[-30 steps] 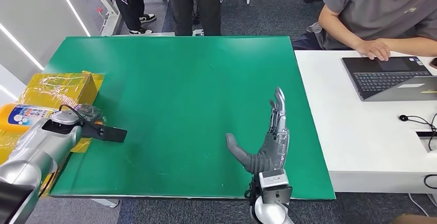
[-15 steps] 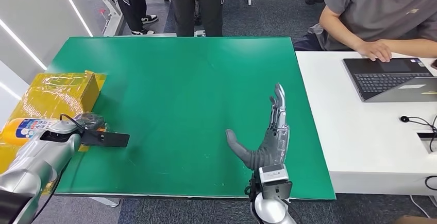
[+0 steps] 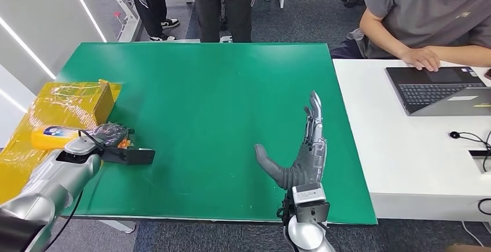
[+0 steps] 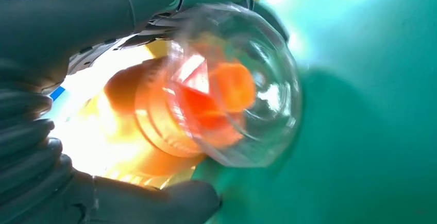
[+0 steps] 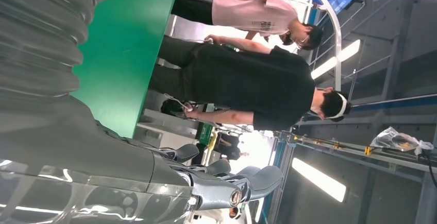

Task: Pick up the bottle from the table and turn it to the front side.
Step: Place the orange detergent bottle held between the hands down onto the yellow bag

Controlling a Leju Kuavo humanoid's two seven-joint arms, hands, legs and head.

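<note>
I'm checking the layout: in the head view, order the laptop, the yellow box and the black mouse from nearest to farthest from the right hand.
From the right hand:
1. Laptop, on the white desk, to its right.
2. Black mouse, on that desk; too close to the laptop to rank.
3. Yellow box, at the green table's left edge.

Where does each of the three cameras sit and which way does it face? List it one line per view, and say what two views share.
Head view: high on the body, looking down at the green table; shows the left hand and the open right hand.
Left wrist view: behind the left hand, looking at the bottle it grips.
Right wrist view: behind the right hand, looking across the table edge at standing people.
Shared: head and left wrist views both show the bottle.
</note>
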